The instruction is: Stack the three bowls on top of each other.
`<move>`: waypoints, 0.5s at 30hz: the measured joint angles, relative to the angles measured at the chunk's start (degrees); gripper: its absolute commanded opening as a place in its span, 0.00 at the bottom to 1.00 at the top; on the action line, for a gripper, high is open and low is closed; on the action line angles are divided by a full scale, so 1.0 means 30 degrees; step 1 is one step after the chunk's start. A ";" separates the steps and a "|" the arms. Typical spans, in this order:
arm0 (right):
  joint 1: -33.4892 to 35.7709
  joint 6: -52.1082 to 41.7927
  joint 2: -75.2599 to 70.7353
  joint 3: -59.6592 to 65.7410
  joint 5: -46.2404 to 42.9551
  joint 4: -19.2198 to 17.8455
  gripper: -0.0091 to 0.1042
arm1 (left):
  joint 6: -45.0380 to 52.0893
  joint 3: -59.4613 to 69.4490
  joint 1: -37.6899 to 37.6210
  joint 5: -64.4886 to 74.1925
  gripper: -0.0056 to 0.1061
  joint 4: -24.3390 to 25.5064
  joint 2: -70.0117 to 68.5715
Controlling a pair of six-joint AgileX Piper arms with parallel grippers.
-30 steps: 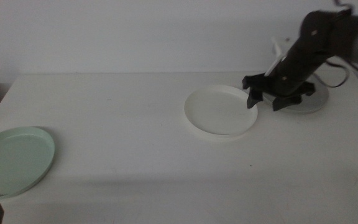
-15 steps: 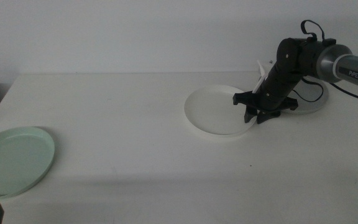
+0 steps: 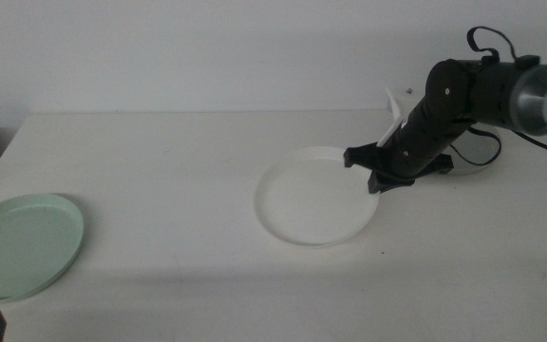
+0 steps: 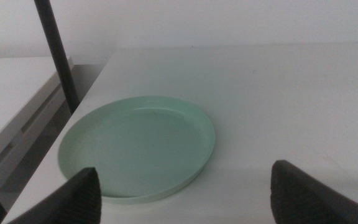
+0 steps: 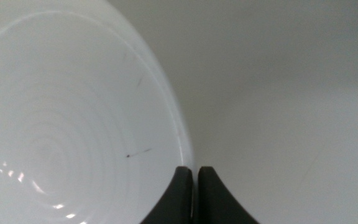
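Step in hand, as I read it: moving the white bowl (image 3: 313, 199), gripped by its rim. Right gripper (image 3: 373, 171) sits at the bowl's far-right edge, and in the right wrist view its jaws are pinched together on the rim (image 5: 185, 149), one inside, one outside. From the middle view I can't tell whether the bowl is lifted or sliding on the table (image 3: 179, 161).

Grey bowl (image 3: 482, 152) is right of the white one, mostly hidden behind the right arm; only a sliver shows. Mint green bowl (image 3: 22, 242) is well apart to the white bowl's left, at the table edge. Left gripper (image 4: 185, 190) waits just beside the green bowl, jaws wide apart, holding nothing.

Next move, my guess: carry white nearer the camera to the open middle of the table, release. A rim pinch may let it tilt, so go slow.

Versus half a second ago: the white bowl has shifted left and nearer the camera, and more gap has opened to the grey bowl. Green bowl unchanged.
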 measured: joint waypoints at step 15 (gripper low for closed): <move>0.3511 0.0798 -0.3405 0.6776 -0.2584 0.0503 0.07 | 0.0000 0.0000 0.0000 0.0000 0.99 0.0000 0.0000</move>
